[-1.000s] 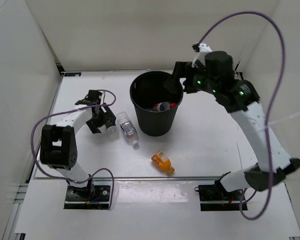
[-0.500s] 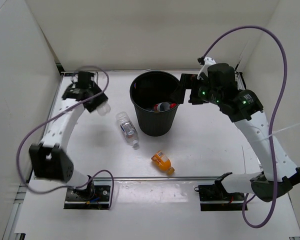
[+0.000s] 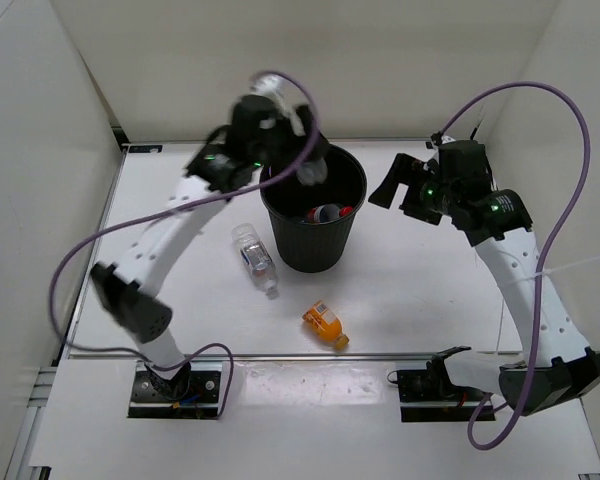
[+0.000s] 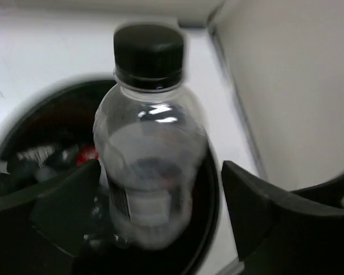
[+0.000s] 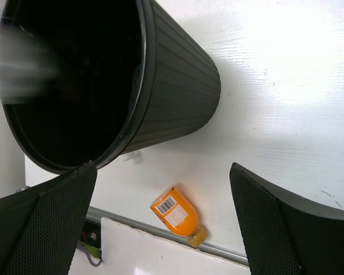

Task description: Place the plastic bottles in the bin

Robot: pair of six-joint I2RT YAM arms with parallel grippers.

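Top external view, left to right. Labelled clear bottle (image 3: 255, 258) lies on its side on the table (image 3: 430, 290), just beside the bin's left flank, nothing touching it. Left arm (image 3: 180, 225) reaches up over the bin (image 3: 310, 250); its end is motion-blurred above the rim.

Left wrist view settles it: left fingers (image 4: 258, 212) stand spread, with the black-capped bottle (image 4: 152, 160) upright between them over the bin's mouth. A gap shows on one side, so it is not clamped; to me it looks released or about to drop in.

Inside the bin, a red-capped bottle (image 3: 325, 212) lies at the bottom. Orange bottle (image 3: 325, 326) lies on the table near the front of the bin, apart from it. Right fingers (image 5: 275, 229) are spread wide with nothing between them, hovering to the right of the bin, above the table.

Progress, my reading: at least one bottle binned, one over the mouth, two left on the table, so roughly half done.

Hard to make out:
- Bin interior is dark; a pale shape beside the red one in the left wrist view may be another bottle, cannot say
- Black-capped bottle is blurred, its lower label unreadable
- Right wrist view shows a grey smear at the bin's mouth, unidentifiable; fingers there are cut by the frame edges
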